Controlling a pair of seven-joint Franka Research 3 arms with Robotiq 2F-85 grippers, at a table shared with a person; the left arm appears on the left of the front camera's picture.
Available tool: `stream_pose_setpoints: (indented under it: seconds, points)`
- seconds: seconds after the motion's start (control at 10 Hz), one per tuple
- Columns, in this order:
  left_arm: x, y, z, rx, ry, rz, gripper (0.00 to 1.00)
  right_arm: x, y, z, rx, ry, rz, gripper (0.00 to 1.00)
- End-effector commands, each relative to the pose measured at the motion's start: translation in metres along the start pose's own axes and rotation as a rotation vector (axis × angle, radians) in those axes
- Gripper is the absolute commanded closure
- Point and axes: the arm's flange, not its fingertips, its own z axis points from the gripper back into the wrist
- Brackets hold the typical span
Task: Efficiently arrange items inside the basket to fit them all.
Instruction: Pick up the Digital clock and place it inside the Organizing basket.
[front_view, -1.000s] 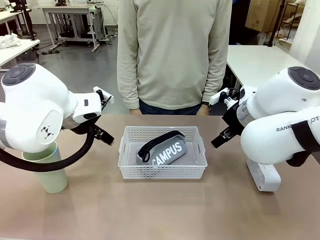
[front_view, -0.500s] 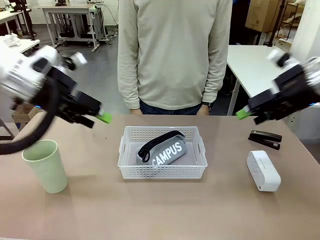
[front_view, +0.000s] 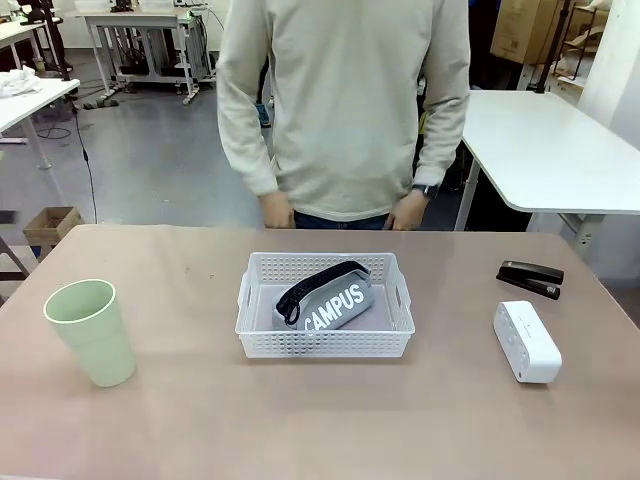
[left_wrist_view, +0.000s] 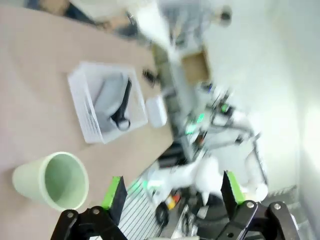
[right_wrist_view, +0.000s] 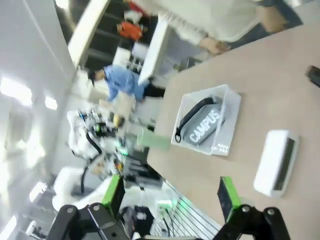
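The white basket stands mid-table with the grey CAMPUS pouch lying slanted inside it. A pale green cup stands upright at the table's left. At the right lie a white box and, behind it, a small black slab. My left gripper is open and empty, high above the cup and basket. My right gripper is open and empty too, high over the white box and the basket.
A person in a beige sweater stands at the table's far edge, hands hanging just behind it. Bare tabletop stretches in front of the basket. A white side table stands at the back right.
Both arms have swung up and outward from beside the basket, uncovering the white box and black slab. The person has shifted slightly and raised the hands a little.
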Motion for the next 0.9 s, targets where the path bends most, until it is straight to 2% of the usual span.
stream_pose_setpoints:
  seconds: [0.0,0.1,0.3,0.4,0.5,0.8]
  points:
    - [-0.020,0.035,0.033,-0.077,-0.199,0.022,0.00,-0.032,-0.053,0.016,0.033,-0.131,-0.091,0.00]
    - [-0.040,0.051,0.053,-0.116,-0.281,0.052,0.00,-0.043,-0.071,0.030,0.025,-0.198,-0.138,0.00]
    - [-0.054,0.054,0.039,-0.088,-0.390,0.133,0.00,-0.054,-0.070,0.032,-0.082,-0.258,-0.117,0.00]
    - [-0.049,0.046,0.020,0.021,-0.413,0.122,0.00,-0.052,-0.066,0.024,-0.249,-0.302,-0.136,0.00]
    - [-0.026,0.064,0.101,-0.091,-0.368,0.131,0.00,-0.031,-0.089,0.075,-0.035,-0.234,-0.163,0.00]
    - [-0.026,0.064,0.101,-0.091,-0.368,0.131,0.00,-0.031,-0.089,0.075,-0.035,-0.234,-0.163,0.00]
